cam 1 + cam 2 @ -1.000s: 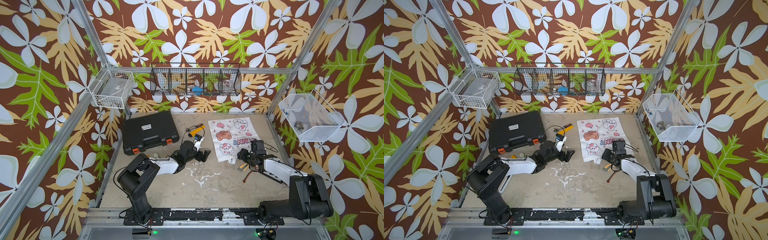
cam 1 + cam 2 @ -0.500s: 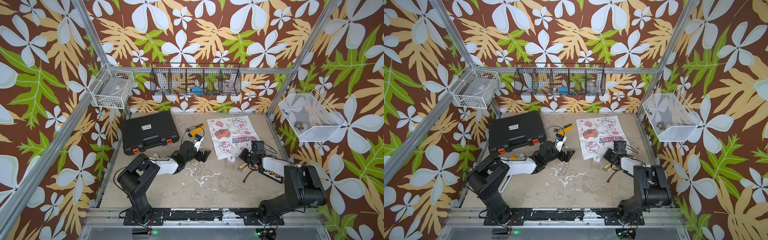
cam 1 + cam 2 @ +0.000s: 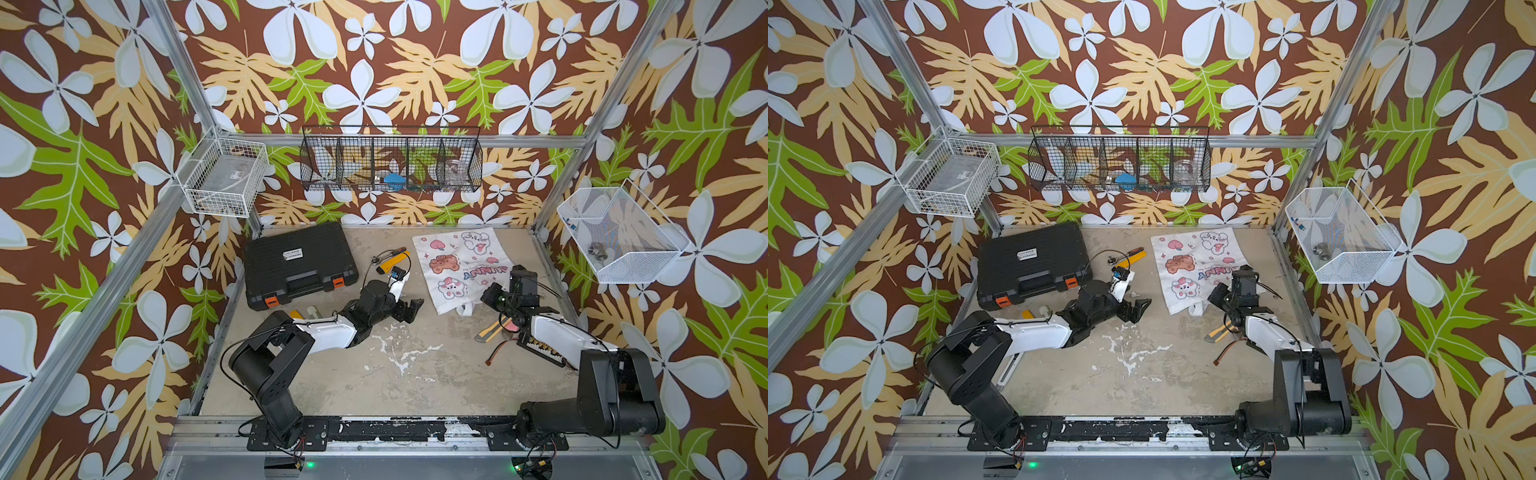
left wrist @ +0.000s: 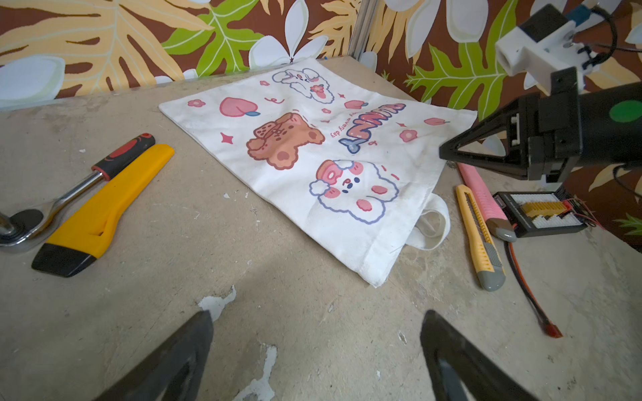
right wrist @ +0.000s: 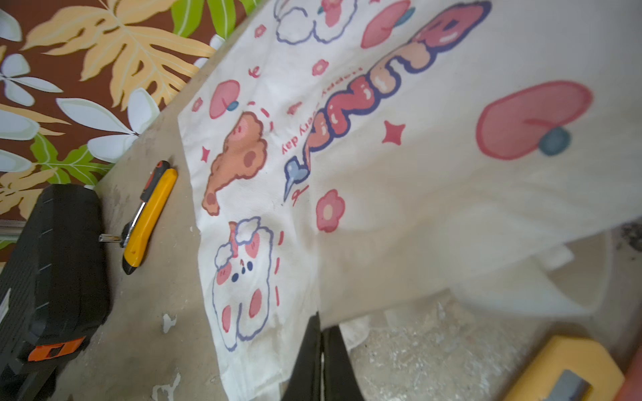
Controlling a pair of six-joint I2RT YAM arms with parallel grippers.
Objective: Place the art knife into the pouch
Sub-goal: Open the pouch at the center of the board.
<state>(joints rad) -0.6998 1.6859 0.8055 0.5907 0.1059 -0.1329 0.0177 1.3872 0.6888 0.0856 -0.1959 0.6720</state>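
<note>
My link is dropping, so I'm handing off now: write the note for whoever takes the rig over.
Right gripper: shut on the strap-side edge of the pouch, cloth there raised.
Left gripper: open, empty, low over the table, short of the pouch.
Art knife: probably the slim yellow cutter, lying on the table beside a pink cutter by the right arm, untouched.
Done: pouch edge gripped. Left: pick up the knife, slip it into the pouch.
</note>
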